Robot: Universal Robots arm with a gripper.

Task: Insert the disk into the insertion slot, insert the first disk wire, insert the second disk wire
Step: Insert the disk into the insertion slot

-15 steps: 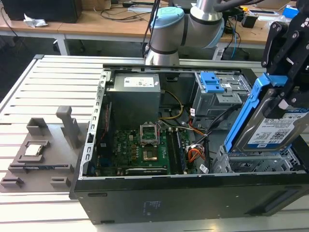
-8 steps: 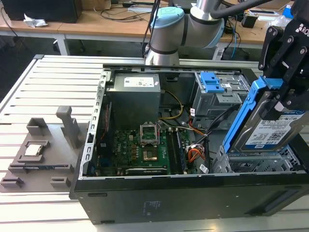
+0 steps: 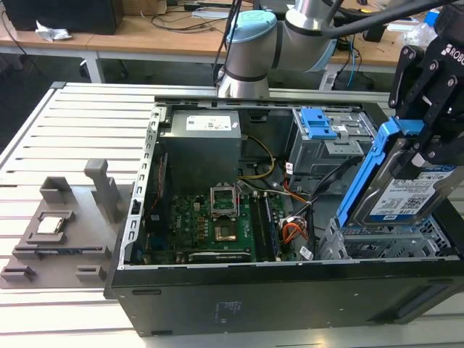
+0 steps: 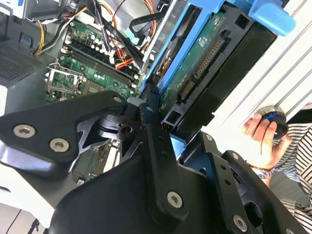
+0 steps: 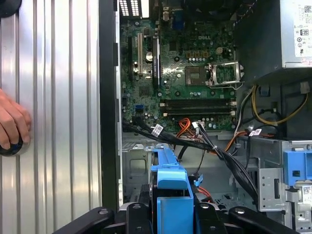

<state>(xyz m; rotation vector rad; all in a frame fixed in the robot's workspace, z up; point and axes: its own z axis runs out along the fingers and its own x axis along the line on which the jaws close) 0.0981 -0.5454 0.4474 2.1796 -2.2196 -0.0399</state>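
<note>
In the exterior view my gripper [image 3: 420, 145] is shut on the disk [image 3: 407, 197], a silver drive with a white-and-blue label in a bright blue carrier. The disk hangs tilted, its lower edge just above the insertion slot [image 3: 384, 243], a low grey perforated bay at the case's front right corner. The second wrist view has the disk's green circuit-board side [image 4: 204, 53] between my black fingers [image 4: 152, 127]. The blue carrier [image 5: 170, 187] sits over the grey bay floor [image 5: 136, 163] in the first wrist view. Black and orange cables [image 5: 204, 141] run loose beside the bay.
The open black case [image 3: 217, 304] holds a motherboard [image 3: 217, 225], a power supply [image 3: 203, 141] and a taller grey cage with a blue latch [image 3: 322, 134]. A person's hand [image 5: 12, 122] rests on a knob on the slatted table. Grey fixtures [image 3: 65, 232] lie at the exterior view's left.
</note>
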